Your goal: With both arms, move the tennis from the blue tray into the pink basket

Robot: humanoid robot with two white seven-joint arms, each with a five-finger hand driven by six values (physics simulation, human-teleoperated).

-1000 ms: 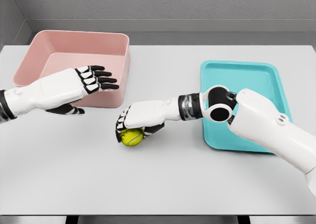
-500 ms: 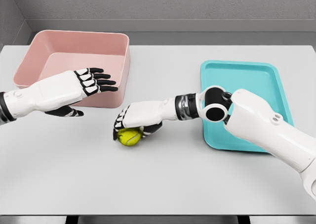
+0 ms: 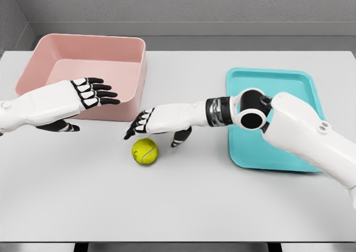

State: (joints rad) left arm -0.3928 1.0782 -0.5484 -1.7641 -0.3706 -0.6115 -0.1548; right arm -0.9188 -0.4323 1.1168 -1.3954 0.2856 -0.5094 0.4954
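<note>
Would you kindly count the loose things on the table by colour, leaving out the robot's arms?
Pink: 1, the pink basket
Blue: 1, the blue tray
Yellow-green: 1, the tennis ball
Total: 3

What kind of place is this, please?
Probably a simulated tabletop test scene, not a real room: a plain white table against a bare grey wall, carrying only a pink basket, a blue tray and a tennis ball.
</note>
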